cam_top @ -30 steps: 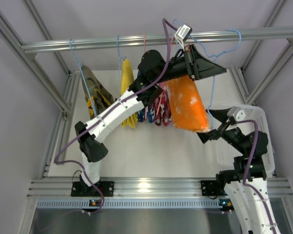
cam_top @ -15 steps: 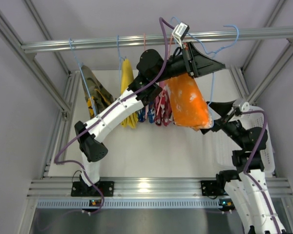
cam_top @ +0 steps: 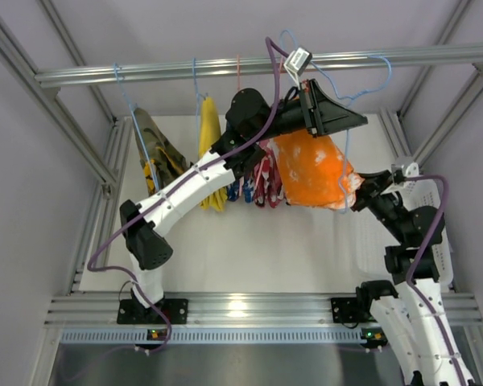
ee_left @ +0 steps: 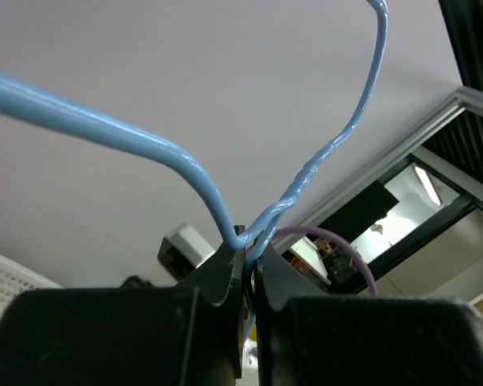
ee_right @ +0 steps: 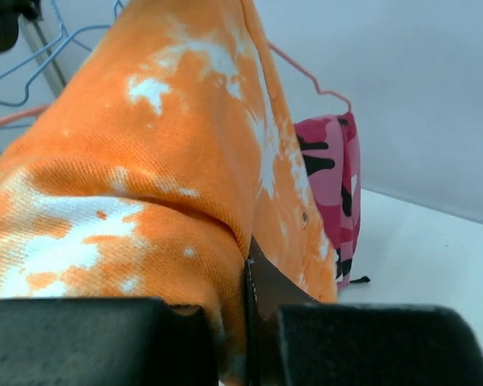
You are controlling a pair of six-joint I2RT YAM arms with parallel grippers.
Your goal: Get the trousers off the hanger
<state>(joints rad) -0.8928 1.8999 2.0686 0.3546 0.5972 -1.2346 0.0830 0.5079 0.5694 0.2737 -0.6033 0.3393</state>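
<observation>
Orange trousers (cam_top: 310, 173) hang on the blue hanger (ee_left: 177, 153).

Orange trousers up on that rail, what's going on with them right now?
They're being taken off the blue hanger. The left end effector is clamped on its twisted neck, holding it up near the rail. The right end effector pinches an edge of the orange trousers. They are not yet off the hanger.

No legible text, no readable labels, brands, numbers or signs
</observation>
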